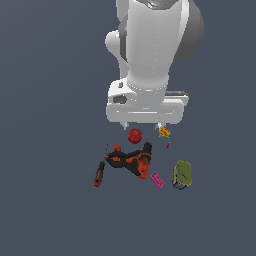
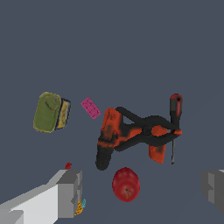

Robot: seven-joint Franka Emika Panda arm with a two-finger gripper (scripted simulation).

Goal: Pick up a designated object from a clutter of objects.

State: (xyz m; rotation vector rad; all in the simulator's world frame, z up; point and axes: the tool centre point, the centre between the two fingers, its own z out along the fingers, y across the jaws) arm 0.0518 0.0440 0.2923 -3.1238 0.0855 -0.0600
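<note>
A small boxy can [image 1: 182, 174] with an olive-green top and a blue, yellow and red label is seen at the lower right of the exterior view, apart from the rest of the clutter, with a small pink box [image 1: 157, 180] just beside it and a red-and-black drill [image 1: 132, 160] further toward the frame's centre. In the wrist view the can [image 2: 51, 112] sits at the middle left. The gripper [image 2: 142, 192] is shown wide open, holding nothing, its fingers [image 2: 70, 192] at the bottom edge, with a round red piece [image 2: 126, 184] between them. The can is judged rigid, fairly light and smooth-sided, so possibly slippery; a grasp across its two flat labelled sides, near mid-height, is judged most secure.
</note>
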